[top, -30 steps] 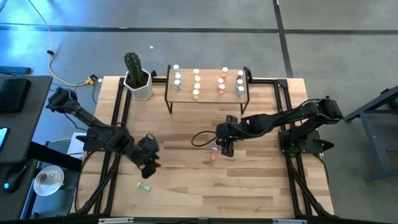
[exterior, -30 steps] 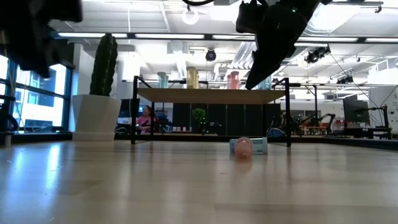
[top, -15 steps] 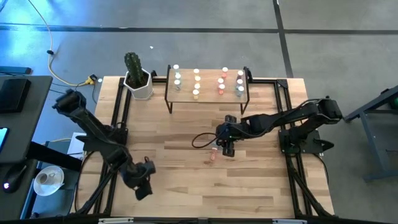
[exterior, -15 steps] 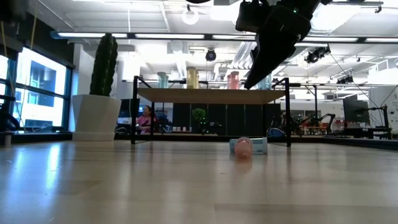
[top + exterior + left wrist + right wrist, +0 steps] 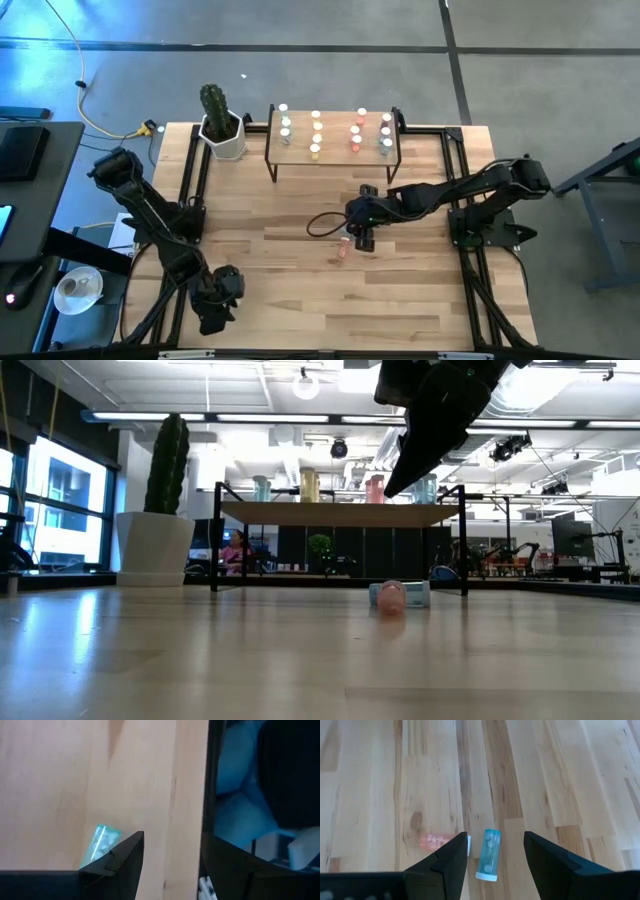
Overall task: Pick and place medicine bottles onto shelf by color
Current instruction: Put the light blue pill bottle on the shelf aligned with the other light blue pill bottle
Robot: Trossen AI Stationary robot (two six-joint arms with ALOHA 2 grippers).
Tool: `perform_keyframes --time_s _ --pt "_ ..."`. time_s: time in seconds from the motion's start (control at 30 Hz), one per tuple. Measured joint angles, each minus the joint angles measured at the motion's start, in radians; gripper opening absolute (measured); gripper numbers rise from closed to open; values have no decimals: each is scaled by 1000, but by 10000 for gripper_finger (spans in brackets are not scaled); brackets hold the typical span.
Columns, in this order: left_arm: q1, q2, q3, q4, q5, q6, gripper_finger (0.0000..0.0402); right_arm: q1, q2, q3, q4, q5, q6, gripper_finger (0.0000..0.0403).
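Left arm swung from mid-table down to front-left corner since earlier frame; right arm barely moved. Left gripper [image 5: 212, 305] now low over table [image 5: 420, 300] near front-left edge, fingers [image 5: 125, 857] apart, nothing between them. Green bottle [image 5: 100, 845] lying on wood just ahead of them, in left wrist view. Right gripper [image 5: 362, 240] hanging above mid-table, fingers [image 5: 547, 860] part open, empty. Below them blue bottle [image 5: 488, 854] and pink bottle [image 5: 436, 840] lying on sides, just beside each other. Shelf [image 5: 333, 160] at back of table, rows of white-capped bottles standing on top. Cactus [image 5: 214, 103] in white pot [image 5: 226, 143] left of shelf. Table of light wood planks, black frame rails along sides. Grey floor around. Beyond table in low view: bright ceiling lights, windows at left, seated person [image 5: 237, 550] far back.
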Motion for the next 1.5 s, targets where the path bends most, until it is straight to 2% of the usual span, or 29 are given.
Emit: perform_keyframes --time_s 0.43,0.6,0.8,1.23,1.5 --pt "3 0 25 -238 -13 55 188 0 0 0 51 0 2 186" --pt "3 0 26 -235 -66 108 188 0 0 0 51 0 23 186" --pt "3 28 26 -233 -67 118 188 0 0 0 51 -1 28 186" --pt "6 183 27 -155 -3 142 188 0 0 0 51 -1 28 186" --pt "35 188 28 -152 3 106 174 0 0 0 51 -1 28 186"
